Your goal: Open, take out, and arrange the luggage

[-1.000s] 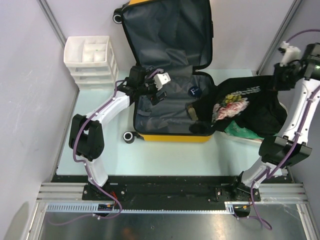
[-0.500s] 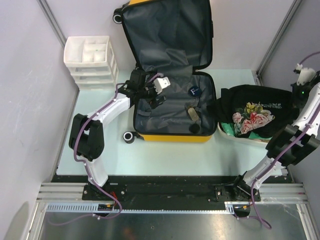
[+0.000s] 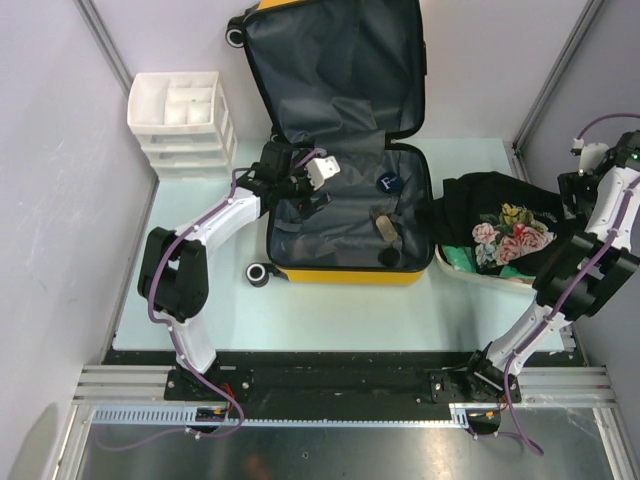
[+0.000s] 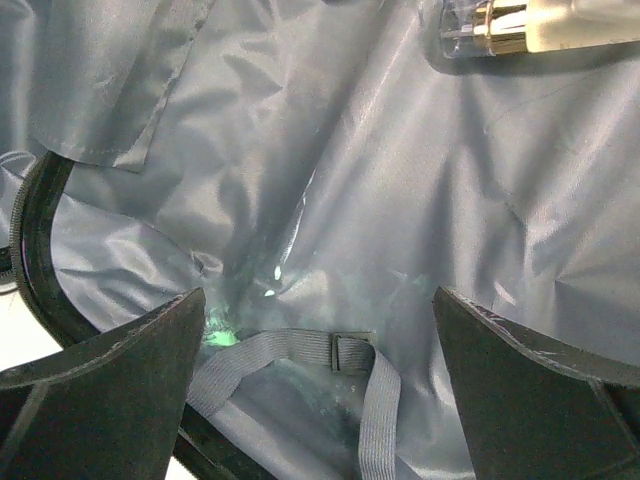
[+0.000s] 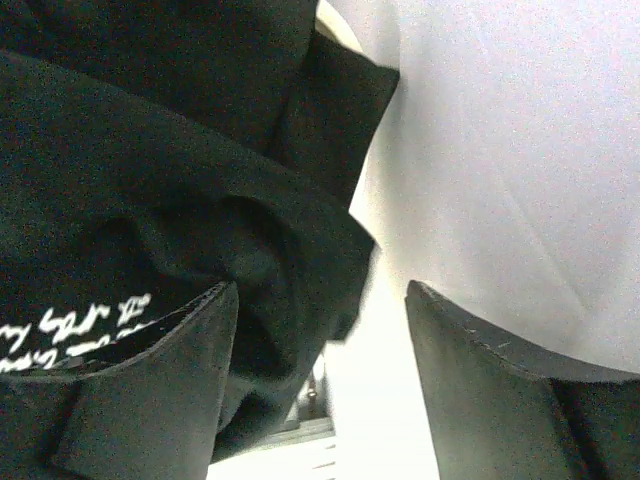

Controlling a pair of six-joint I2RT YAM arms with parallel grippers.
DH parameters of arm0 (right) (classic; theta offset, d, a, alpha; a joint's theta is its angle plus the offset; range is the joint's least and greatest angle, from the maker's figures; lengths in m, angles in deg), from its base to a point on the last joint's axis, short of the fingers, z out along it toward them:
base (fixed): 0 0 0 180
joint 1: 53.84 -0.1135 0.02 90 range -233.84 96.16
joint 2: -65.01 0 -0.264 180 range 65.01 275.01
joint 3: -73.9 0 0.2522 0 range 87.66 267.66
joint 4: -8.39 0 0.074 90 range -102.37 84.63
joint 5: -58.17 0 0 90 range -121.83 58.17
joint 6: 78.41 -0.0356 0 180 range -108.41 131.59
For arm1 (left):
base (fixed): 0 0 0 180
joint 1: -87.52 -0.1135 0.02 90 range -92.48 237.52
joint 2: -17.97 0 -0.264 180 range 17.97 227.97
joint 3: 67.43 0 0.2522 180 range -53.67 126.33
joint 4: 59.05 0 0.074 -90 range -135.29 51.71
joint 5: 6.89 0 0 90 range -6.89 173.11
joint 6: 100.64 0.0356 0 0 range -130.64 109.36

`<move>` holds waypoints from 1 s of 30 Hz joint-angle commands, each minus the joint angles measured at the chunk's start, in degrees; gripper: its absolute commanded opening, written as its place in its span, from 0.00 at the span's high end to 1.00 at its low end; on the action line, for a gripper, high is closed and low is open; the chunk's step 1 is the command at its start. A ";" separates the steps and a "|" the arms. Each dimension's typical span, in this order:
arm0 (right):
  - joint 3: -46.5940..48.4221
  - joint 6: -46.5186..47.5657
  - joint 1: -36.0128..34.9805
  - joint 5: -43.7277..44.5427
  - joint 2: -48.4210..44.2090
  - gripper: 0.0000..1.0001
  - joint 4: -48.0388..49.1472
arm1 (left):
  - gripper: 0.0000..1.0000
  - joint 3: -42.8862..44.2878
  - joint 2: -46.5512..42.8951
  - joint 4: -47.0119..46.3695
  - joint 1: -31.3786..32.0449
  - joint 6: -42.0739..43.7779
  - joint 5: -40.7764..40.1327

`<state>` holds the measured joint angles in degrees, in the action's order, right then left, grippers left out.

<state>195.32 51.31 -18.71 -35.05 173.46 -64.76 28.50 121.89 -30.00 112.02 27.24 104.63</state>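
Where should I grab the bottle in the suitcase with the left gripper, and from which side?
Take the bottle by its cream body, below the gold collar, not by the clear cap, which might slip off. It lies flat on its side on the suitcase lining, so come straight down from above with the left gripper, which is open, and close the jaws across the bottle's narrow width.

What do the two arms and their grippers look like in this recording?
Both the left arm and right arm have white links, bulky black joints and a purple cable strung alongside. The left gripper and right gripper carry dark, wedge-shaped fingers.
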 commanded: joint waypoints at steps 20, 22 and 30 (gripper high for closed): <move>-14.81 -3.09 -19.23 -15.19 -12.55 0.14 -7.36 | 0.00 5.80 -3.46 2.90 -2.51 -19.77 -0.17; -22.12 -2.03 -18.18 -10.51 -11.86 0.15 -2.50 | 0.00 5.81 -3.81 3.08 -4.62 -22.93 2.64; -17.58 -0.35 -11.14 -0.91 -4.82 0.17 6.31 | 0.00 2.73 -6.36 3.87 -9.63 -24.88 2.30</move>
<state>175.73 48.73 -33.53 -46.97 163.73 -66.14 31.80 120.56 -26.50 104.08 6.63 105.99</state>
